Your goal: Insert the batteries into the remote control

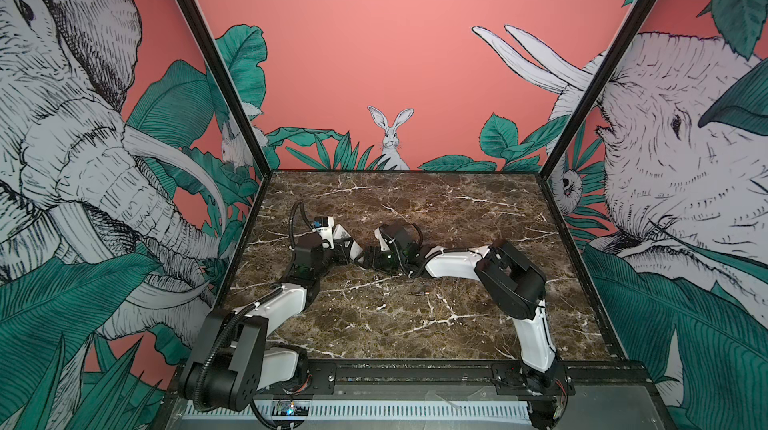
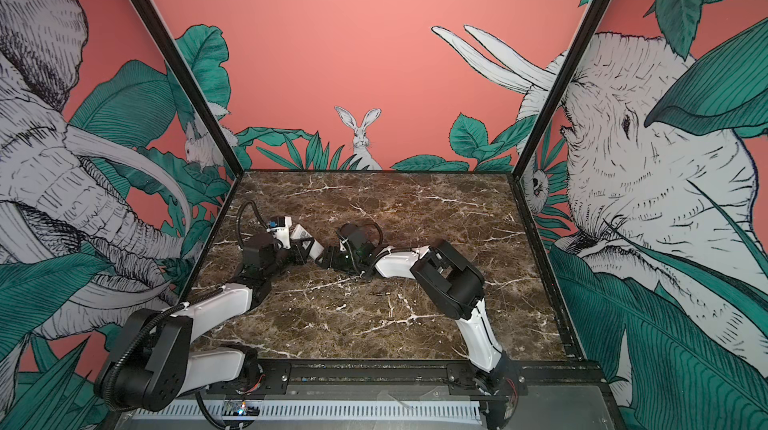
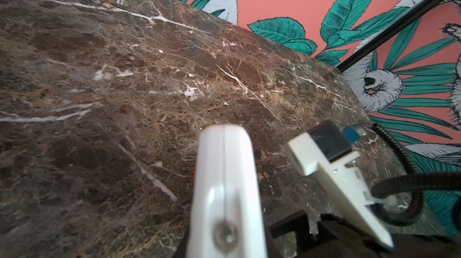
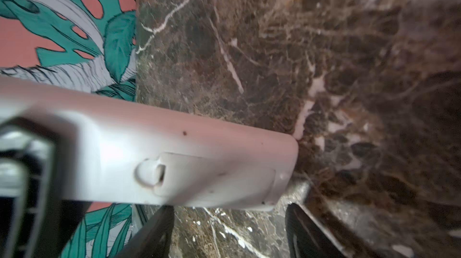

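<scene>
Lying loose: one battery; in the left hand: one remote.

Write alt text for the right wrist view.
A white remote control, plain back up with its battery cover still closed, stretches above the brown marble table. The right hand's dark fingers flank its end, open.

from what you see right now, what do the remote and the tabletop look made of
The remote control looks like white moulded plastic, smooth with a soft sheen; a casing seam and a clip-on battery cover show. The tabletop looks like polished brown marble with white veins, though it could be a print.
</scene>
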Motion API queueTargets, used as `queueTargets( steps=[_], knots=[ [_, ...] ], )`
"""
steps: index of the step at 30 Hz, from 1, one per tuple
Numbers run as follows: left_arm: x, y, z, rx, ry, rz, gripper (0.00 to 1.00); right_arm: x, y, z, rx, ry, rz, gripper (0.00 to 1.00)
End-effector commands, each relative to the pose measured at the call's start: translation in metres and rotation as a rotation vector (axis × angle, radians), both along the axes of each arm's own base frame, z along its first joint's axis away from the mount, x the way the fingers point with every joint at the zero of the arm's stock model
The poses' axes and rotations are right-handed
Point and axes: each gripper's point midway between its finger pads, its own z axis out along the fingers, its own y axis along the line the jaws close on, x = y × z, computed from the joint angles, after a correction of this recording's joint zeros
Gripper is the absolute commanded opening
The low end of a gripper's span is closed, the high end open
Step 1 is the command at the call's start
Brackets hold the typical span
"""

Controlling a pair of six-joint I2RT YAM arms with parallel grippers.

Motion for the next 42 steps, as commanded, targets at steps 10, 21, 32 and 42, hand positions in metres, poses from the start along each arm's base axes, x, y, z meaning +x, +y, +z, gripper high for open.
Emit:
queueTargets(
  steps=[10, 21, 32, 42],
  knots=[
    [-0.012, -0.004, -0.007, 0.017, 0.027, -0.034, 0.00, 0.007, -0.009, 0.014, 0.054, -0.071, -0.022, 0.71],
    [-0.012, -0.002, -0.007, 0.028, 0.027, -0.027, 0.00, 0.028, -0.032, 0.049, 0.158, -0.103, -0.068, 0.73],
    [-0.012, -0.003, -0.007, 0.028, 0.028, -0.030, 0.00, 0.037, -0.008, 0.046, 0.200, -0.073, -0.029, 0.74],
    [-0.010, -0.003, -0.005, 0.026, 0.025, -0.028, 0.00, 0.032, -0.010, 0.024, 0.161, -0.034, -0.035, 0.66]
  ],
)
